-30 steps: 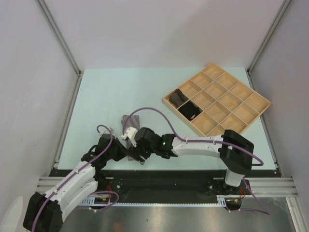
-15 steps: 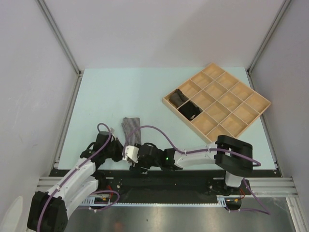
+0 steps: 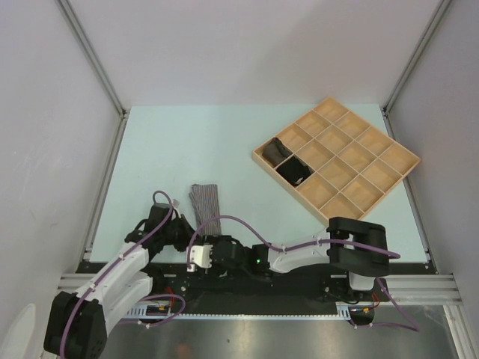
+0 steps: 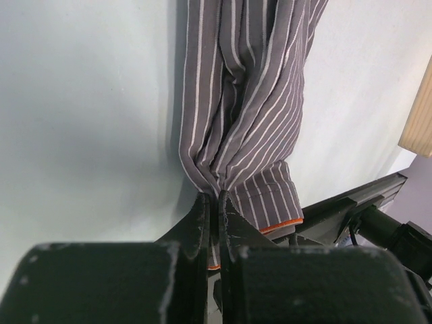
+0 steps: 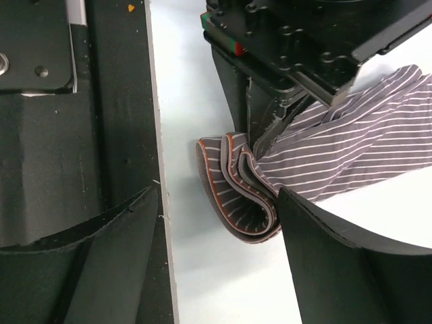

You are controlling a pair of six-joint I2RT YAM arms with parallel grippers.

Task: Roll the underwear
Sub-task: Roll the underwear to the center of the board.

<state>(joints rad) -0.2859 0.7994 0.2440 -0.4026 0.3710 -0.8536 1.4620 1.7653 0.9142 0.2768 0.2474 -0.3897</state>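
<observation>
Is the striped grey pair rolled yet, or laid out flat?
Barely started. The striped grey underwear lies as a long folded strip; only its orange-edged near end curls over, pinched in the left claw.

underwear (image 4: 236,101) cropped above, tray (image 4: 420,115) mostly off-frame

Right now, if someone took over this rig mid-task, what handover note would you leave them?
Left end effector: shut on the near end of the grey striped briefs, at the table's near edge.
Right end effector: open, holding nothing, close by that end.
Dark brown briefs and black briefs: in adjoining compartments at the wooden tray's left corner.
Done: two pairs stowed; the grey pair's near end is folded over.
To do: roll the grey pair, mostly lying stretched out on the table.
</observation>
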